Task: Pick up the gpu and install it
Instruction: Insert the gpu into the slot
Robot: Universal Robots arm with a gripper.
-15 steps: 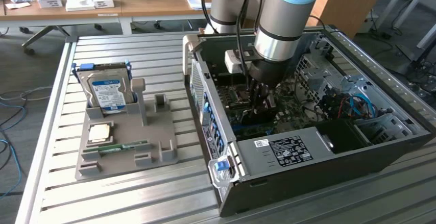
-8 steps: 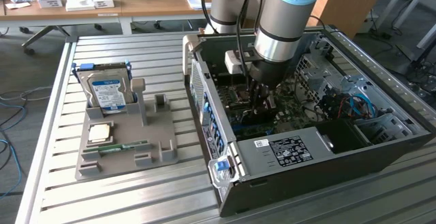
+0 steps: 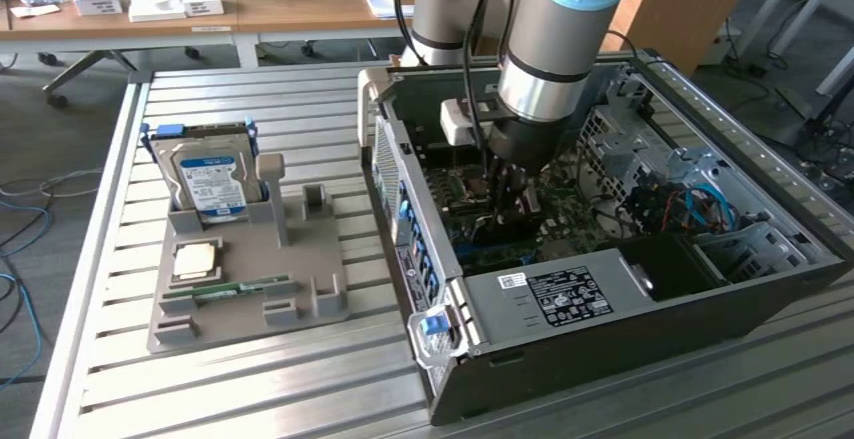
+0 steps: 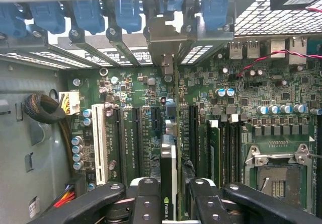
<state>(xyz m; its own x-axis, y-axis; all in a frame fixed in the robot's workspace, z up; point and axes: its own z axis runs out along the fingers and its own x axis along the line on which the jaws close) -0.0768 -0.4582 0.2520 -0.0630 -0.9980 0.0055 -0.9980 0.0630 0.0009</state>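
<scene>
In the wrist view my gripper [image 4: 173, 200] is shut on the gpu [image 4: 167, 158], which is seen edge-on as a thin black and green card with a logo between the black fingers [image 4: 146, 196]. The card stands upright over a slot of the green motherboard [image 4: 282, 83]. Its silvery end bracket [image 4: 165, 40] reaches the rear slot openings under the blue clips. Whether the card sits fully in the slot I cannot tell. In the exterior view the gripper [image 3: 514, 187] is low inside the open computer case [image 3: 400, 219], and the arm hides most of the card.
A grey holder [image 3: 314, 299] on the slatted table at the exterior view's left carries a hard drive [image 3: 214, 184], a chip [image 3: 196, 259] and a memory stick [image 3: 247, 287]. Inside the case are a power supply [image 3: 561, 294], memory sticks [image 4: 214, 148], a CPU socket [image 4: 276, 176] and sleeved cables [image 4: 43, 108].
</scene>
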